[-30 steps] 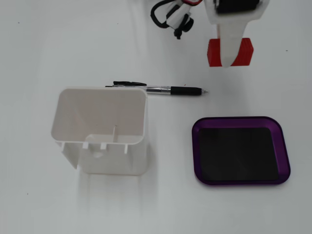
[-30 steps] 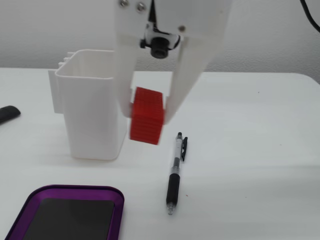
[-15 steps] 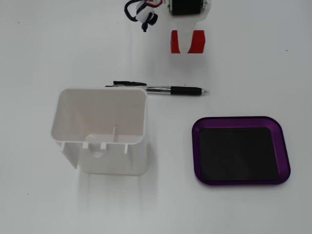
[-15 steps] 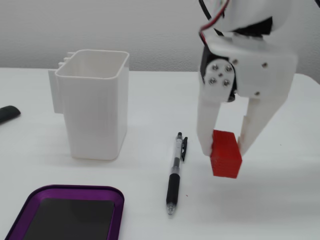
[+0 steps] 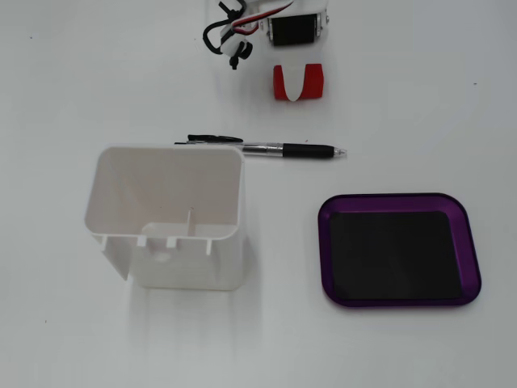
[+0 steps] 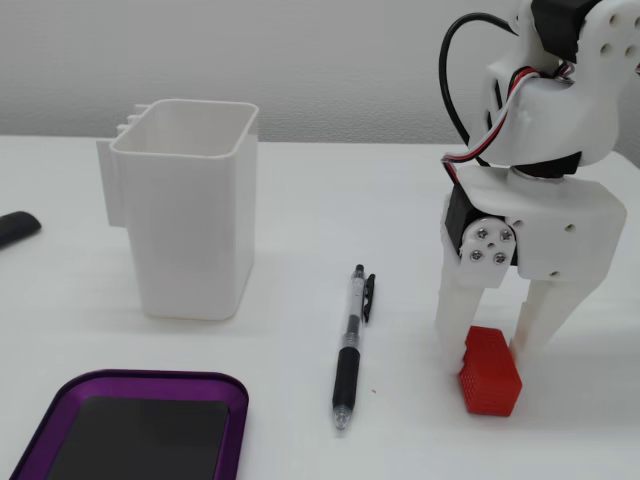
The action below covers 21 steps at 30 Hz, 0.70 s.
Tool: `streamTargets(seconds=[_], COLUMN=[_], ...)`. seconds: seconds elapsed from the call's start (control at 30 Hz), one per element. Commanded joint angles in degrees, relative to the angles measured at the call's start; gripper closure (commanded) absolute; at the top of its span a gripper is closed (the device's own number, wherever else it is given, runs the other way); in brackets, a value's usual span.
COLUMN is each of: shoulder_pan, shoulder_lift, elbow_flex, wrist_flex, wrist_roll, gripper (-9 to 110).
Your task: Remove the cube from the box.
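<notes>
The red cube [image 5: 281, 82] rests on the white table, outside the purple box [image 5: 396, 197] and far from it. In a fixed view the cube [image 6: 490, 382] sits slightly tilted between the white fingers [image 6: 458, 315] of my gripper [image 6: 497, 345], which close against its sides. In the other fixed view one white finger [image 5: 299, 81] crosses the cube at the top of the picture, where my gripper [image 5: 299, 90] reaches down. The box is empty and shows only its black floor; its rim [image 6: 140, 380] is at the lower left.
A tall white plastic container [image 5: 186, 267] stands left of the box, also in the other fixed view [image 6: 190, 240]. A black and silver pen [image 5: 299, 149] lies between the cube and the box [image 6: 350, 350]. A dark object [image 6: 15, 228] lies at the far left edge.
</notes>
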Motion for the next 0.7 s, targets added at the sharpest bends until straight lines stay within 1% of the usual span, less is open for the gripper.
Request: streamTargets(seconds=[0.0,0.13,0.27,0.37,0.5,0.67], shoulder_pan=[-0.5,-0.6,-0.2,0.1,0.2,0.3], shoulder_lift=[2.6,3.4,3.6,4.8,10.9,24.7], elbow_flex=[0.5,0.5,-2.9,-9.2,-14.2,-12.3], wrist_flex=[-0.6,-0.4,5.3,10.3,16.0,17.8], wrist_roll=[-0.5,-0.4,-0.5,-0.5,-1.9,-3.7], gripper=[97,84,75,74,74,74])
